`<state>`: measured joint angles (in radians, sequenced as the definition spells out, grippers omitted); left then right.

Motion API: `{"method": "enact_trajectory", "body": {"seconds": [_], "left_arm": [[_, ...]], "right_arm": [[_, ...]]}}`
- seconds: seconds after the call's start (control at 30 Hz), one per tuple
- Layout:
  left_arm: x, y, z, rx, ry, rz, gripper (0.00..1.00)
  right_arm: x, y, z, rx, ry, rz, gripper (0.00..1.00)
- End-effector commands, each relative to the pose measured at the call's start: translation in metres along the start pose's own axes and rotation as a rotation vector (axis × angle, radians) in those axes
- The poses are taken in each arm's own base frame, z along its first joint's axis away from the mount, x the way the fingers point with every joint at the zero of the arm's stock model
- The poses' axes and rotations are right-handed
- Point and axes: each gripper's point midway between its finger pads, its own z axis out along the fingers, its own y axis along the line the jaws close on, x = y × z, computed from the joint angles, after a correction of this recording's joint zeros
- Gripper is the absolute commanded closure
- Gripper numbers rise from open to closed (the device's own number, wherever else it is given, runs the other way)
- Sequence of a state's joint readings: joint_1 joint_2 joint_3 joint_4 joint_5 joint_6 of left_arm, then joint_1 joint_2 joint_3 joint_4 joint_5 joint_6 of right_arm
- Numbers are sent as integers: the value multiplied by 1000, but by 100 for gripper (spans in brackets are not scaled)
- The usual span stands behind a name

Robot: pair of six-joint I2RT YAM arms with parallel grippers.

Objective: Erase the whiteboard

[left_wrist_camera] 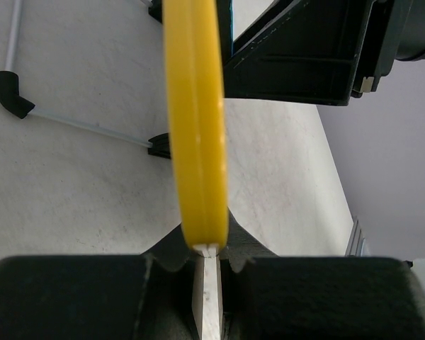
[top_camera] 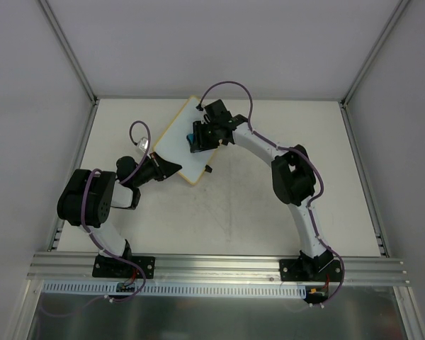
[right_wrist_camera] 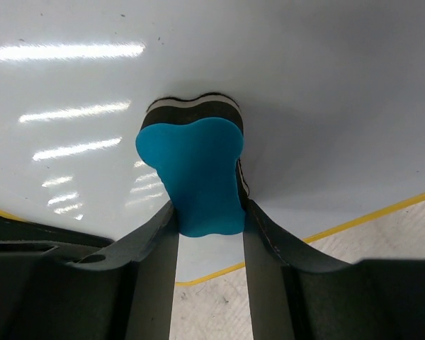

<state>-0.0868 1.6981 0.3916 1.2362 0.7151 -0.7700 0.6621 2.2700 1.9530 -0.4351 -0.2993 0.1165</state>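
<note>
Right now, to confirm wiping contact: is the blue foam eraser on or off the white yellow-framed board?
On: the eraser, in the right gripper, has its felt touching the whiteboard.

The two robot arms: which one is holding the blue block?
The right gripper: it pinches the blue eraser against the whiteboard. The left gripper clamps only the board's yellow edge and carries no eraser.

surface: off-white table [top_camera: 255, 209] | lying on it: whiteboard [top_camera: 176, 145], askew, far centre
</note>
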Motion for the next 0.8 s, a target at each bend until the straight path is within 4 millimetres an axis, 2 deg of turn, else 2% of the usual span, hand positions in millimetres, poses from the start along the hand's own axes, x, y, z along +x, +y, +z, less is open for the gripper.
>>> {"method": "enact_trajectory", "body": {"seconds": [0.0,0.13,0.17,0.2,0.27,0.3,0.4,0.43,0.47,0.57,0.6,0.67,0.7,0.77], "left_arm": [[-29,-55,10,212,-76,201,100],[-29,-55,10,208,-81,209,100],[-29,-54,10,207,-79,207,100],[-29,-55,10,207,-77,208,100],[-29,-55,10,207,-78,210,100],[-30,-55,10,208,-79,212,100],[-30,-54,10,206,-82,208,99],[-31,-54,11,206,-87,209,99],[-31,-53,11,205,-86,204,98],[-31,-53,12,206,-88,204,95],[-32,-53,12,205,-89,202,94],[-33,-52,13,203,-95,196,89],[-34,-52,14,205,-98,196,87],[-33,-51,15,207,-96,185,78]], "right_arm": [[2,34,-14,-63,-9,-53,100],[-2,25,-32,-25,-37,-52,100],[-11,31,-48,-34,-70,-62,100],[-13,29,-56,-17,-86,-70,100],[-8,21,-67,20,-94,-78,100],[-13,24,-83,22,-123,-83,100],[6,11,-94,53,-98,-56,100],[7,10,-106,56,-112,-49,100],[26,0,-103,78,-74,-37,100],[45,-8,-117,105,-67,-34,100],[64,-20,-117,137,-33,-21,100],[74,-22,-130,148,-44,-22,100],[91,-31,-131,168,-17,-12,100],[100,-31,-145,171,-31,-20,100]]}}
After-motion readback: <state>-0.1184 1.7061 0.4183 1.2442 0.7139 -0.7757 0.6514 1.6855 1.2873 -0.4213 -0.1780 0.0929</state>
